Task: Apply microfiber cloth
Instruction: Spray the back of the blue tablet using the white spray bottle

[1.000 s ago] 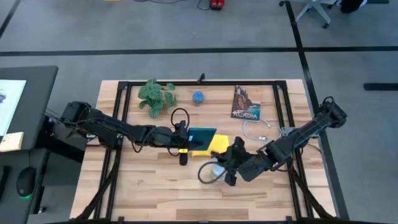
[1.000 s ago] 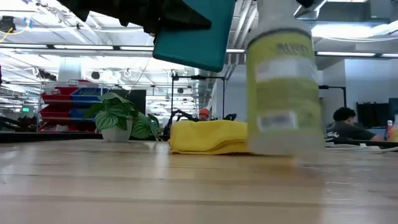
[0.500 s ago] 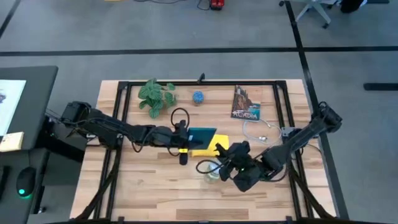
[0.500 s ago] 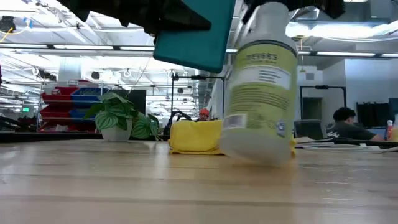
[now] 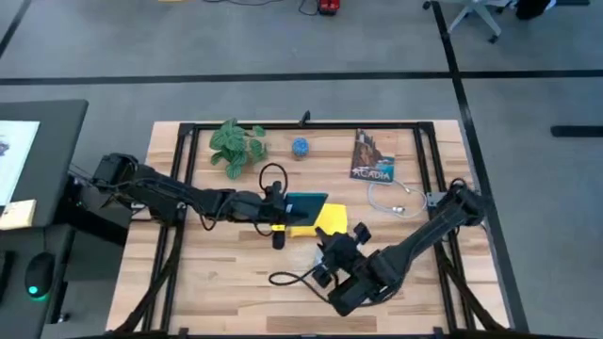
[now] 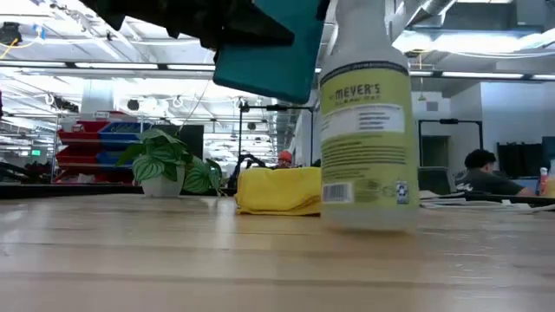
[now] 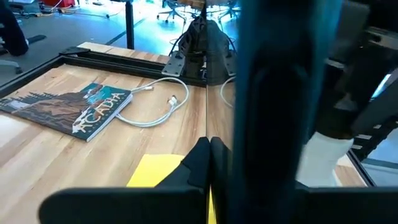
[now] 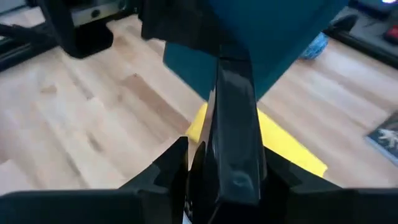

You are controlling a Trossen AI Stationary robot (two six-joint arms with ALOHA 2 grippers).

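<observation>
Near the tabletop's (image 5: 236, 282) front middle, the small clear spray bottle with the yellow-green label (image 6: 364, 130) now stood upright, where half a second before it hung tilted; the right claw (image 5: 332, 266) had carried it to the left, clear of the cloth. Whether that claw was pinching the bottle or had let go, I could not tell. That likely freed it to fetch the bright yellow floppy microfiber cloth (image 5: 330, 218), lying flat at mid-table and partly beneath the flat teal-backed tablet (image 5: 303, 207). The left claw (image 5: 279, 215) kept the tablet pinched aloft, unchanged. A leafy potted plant (image 5: 236, 146), a blue ball (image 5: 300, 147), a paperback book (image 5: 373, 155) and a white cable (image 5: 391, 200) lay well apart. The overhanging tablet and the bottle crowded the cloth.
</observation>
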